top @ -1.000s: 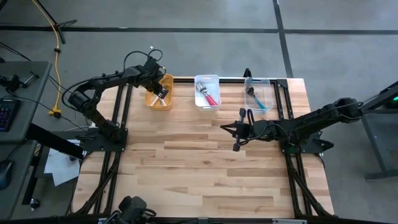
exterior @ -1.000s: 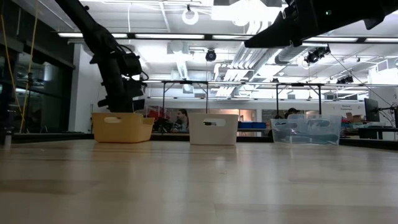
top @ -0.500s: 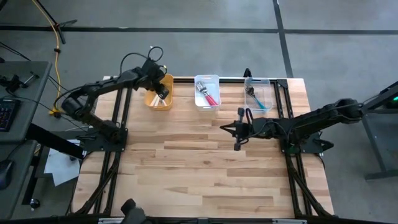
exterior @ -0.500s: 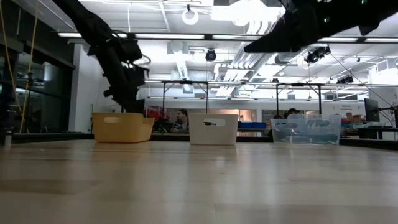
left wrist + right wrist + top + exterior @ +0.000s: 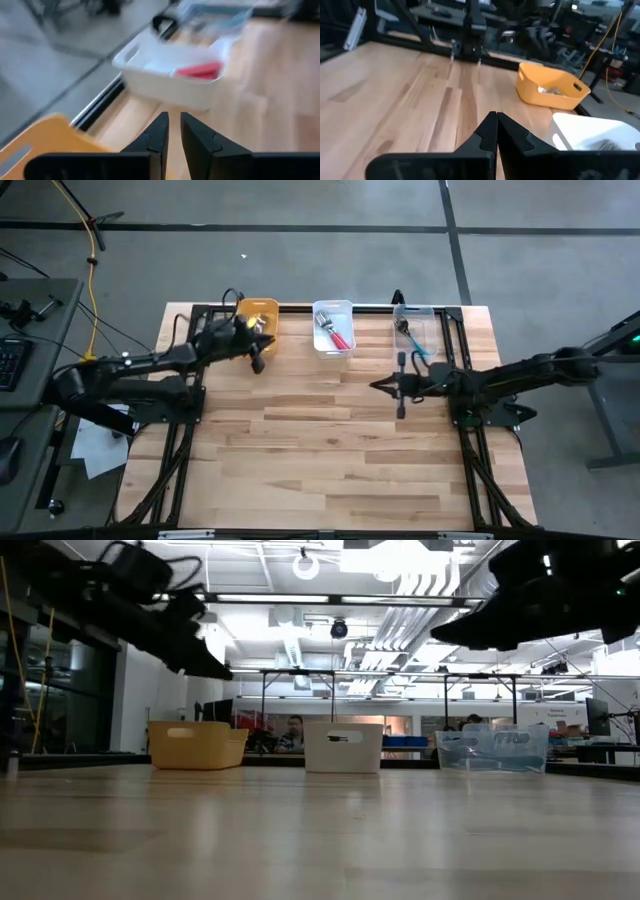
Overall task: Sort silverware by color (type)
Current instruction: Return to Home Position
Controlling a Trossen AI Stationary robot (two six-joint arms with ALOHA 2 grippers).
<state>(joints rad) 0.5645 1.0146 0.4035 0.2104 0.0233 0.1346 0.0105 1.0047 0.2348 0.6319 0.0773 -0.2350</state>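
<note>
The left hand (image 5: 174, 119), empty with its fingers a narrow gap apart, hovers over the far left of the desk (image 5: 330, 460), just near of the yellow bin (image 5: 268, 306), while the right hand (image 5: 496, 116), fingers pressed together on nothing, hangs near of the transparent bin (image 5: 433, 311). The silverware (image 5: 326, 323) lies in the bins along the far edge: red-handled forks (image 5: 340, 338) in the middle white bin (image 5: 333, 304), teal-handled forks (image 5: 420, 350) in the transparent one on the right, pale blurred pieces in the yellow one.
</note>
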